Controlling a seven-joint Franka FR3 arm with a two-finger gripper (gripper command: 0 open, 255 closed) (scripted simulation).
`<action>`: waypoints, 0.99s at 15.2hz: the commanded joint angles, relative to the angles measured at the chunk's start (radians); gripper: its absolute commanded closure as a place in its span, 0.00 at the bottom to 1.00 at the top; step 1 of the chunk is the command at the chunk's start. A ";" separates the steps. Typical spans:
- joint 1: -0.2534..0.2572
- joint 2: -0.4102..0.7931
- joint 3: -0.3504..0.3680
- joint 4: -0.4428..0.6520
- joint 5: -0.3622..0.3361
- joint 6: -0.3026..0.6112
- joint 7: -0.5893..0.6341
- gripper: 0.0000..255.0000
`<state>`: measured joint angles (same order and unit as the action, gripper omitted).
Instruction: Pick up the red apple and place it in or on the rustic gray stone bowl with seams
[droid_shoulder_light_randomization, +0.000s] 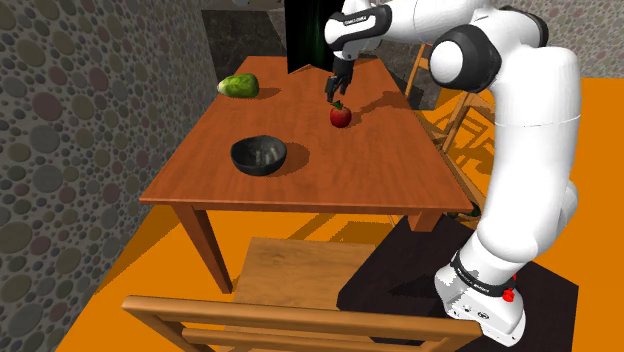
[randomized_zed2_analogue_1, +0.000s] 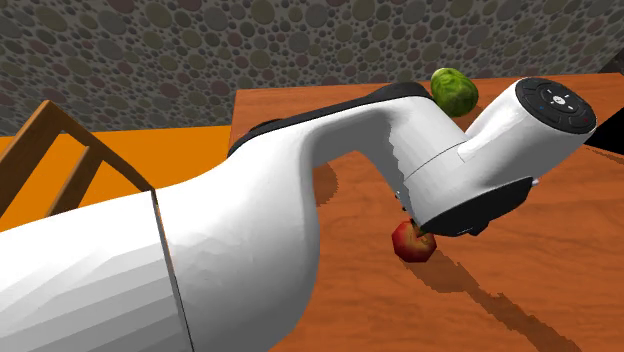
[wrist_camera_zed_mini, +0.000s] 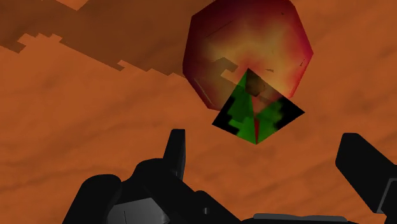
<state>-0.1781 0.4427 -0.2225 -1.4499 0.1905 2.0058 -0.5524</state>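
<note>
The red apple (droid_shoulder_light_randomization: 340, 116) with a green leaf on top rests on the wooden table (droid_shoulder_light_randomization: 400, 170), right of the table's middle in the shoulder view. My gripper (droid_shoulder_light_randomization: 334, 92) hangs just above and slightly behind it, fingers apart and touching nothing. Through the wrist camera the apple (wrist_camera_zed_mini: 248, 54) lies a little ahead of the open fingertips (wrist_camera_zed_mini: 176, 149), not between them. The dark gray bowl (droid_shoulder_light_randomization: 259, 155) stands on the near left part of the table, apart from the apple. In the second exterior view the apple (randomized_zed2_analogue_1: 411, 243) peeks out under the hand.
A green rounded fruit (droid_shoulder_light_randomization: 239, 86) lies at the table's far left corner, also seen as the green fruit (randomized_zed2_analogue_1: 454, 90). A wooden chair (droid_shoulder_light_randomization: 290, 290) stands at the near edge, another chair (droid_shoulder_light_randomization: 462, 118) on the right side. A pebbled wall (droid_shoulder_light_randomization: 70, 120) runs along the left.
</note>
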 joint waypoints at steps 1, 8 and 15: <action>-0.002 0.017 0.002 -0.002 0.005 0.020 -0.004 0.00; -0.001 0.036 0.005 -0.022 0.010 0.057 -0.007 0.00; -0.001 0.036 0.005 -0.022 0.010 0.057 -0.007 1.00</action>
<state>-0.1794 0.4777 -0.2175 -1.4710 0.2004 2.0634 -0.5595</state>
